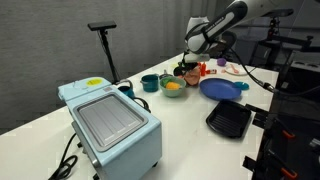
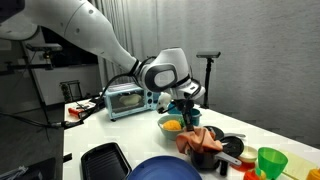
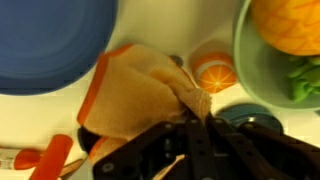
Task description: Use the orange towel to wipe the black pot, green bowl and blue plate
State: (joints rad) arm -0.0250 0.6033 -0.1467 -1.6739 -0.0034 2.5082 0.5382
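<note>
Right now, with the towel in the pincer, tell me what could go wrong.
The pincer seems to hold the orange towel only by a bunched corner, so it could slip free mid-wipe. The green bowl holds an orange item; wiping inside may knock it out. The hanging cloth may drag the small orange piece lying between the bowl and the blue plate.

Bright, even room light falls on the white surface (image 1: 190,125) in both exterior views, leaving only faint soft shadows under the hand (image 1: 188,64), while the wrist view is blurred and warm-toned, the orange towel (image 3: 140,95) gripped between the fingers smeared out of focus.
</note>
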